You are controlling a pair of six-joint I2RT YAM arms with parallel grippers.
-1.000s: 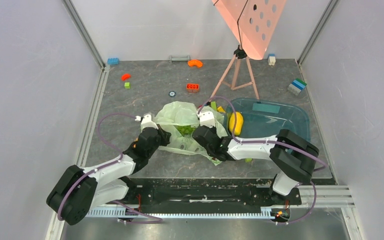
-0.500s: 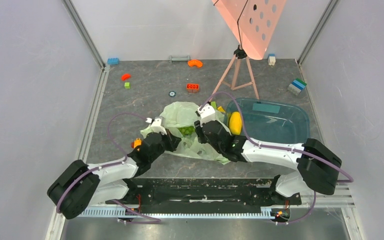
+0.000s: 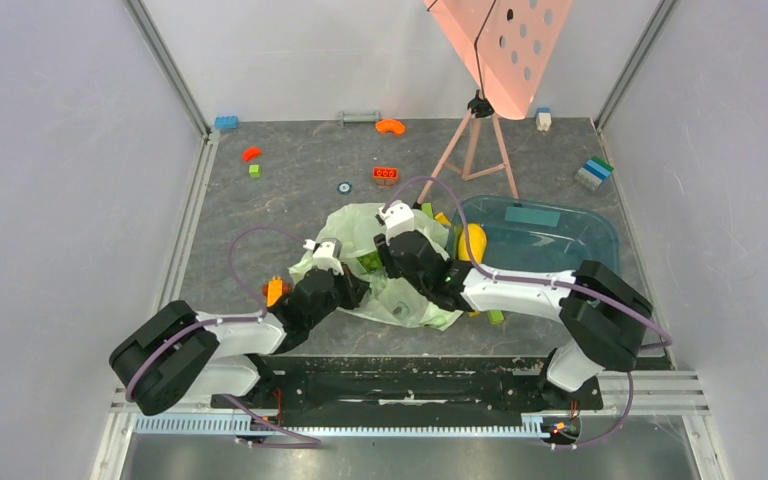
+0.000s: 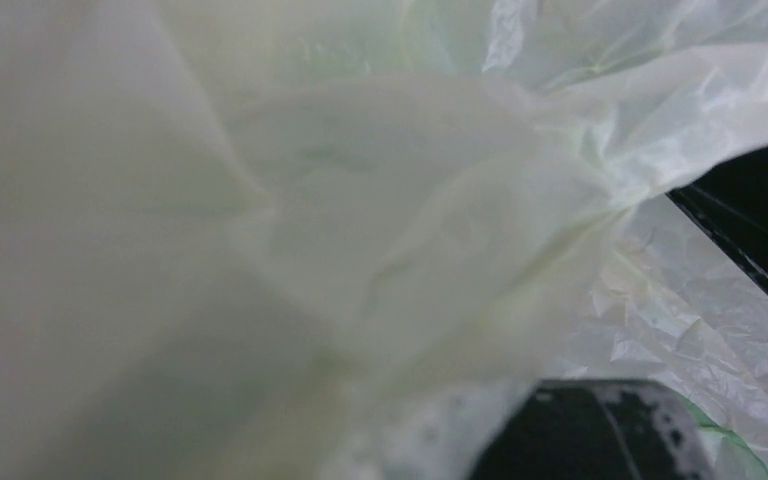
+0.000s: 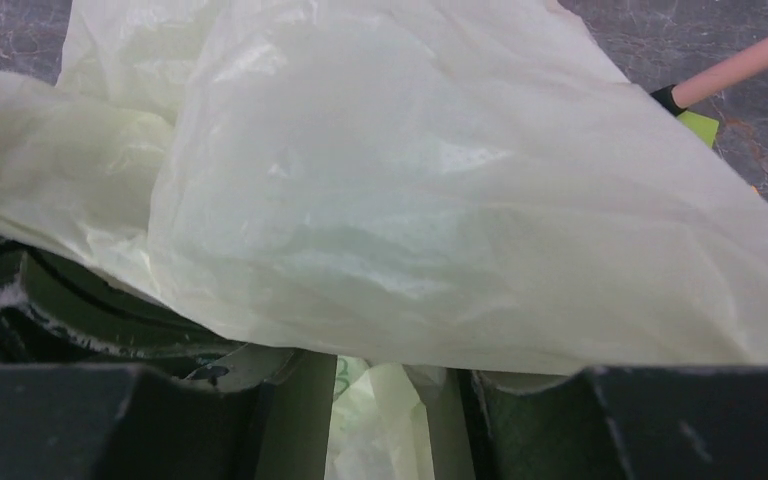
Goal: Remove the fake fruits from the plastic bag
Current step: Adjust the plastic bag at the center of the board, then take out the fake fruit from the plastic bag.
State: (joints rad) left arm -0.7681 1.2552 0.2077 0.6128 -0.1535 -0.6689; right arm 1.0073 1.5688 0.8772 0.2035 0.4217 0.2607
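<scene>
Left gripper (image 3: 357,284) was pinched shut on the bunched plastic bag (image 3: 358,224). Right gripper (image 5: 381,402) stood spread over the bag. Yellow fruit (image 3: 474,244) lay just right of it.

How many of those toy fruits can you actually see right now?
2 for sure: a yellow one at the teal tray's edge nearest the bag, and a green one showing through the bag. Others may be hidden inside.
</scene>
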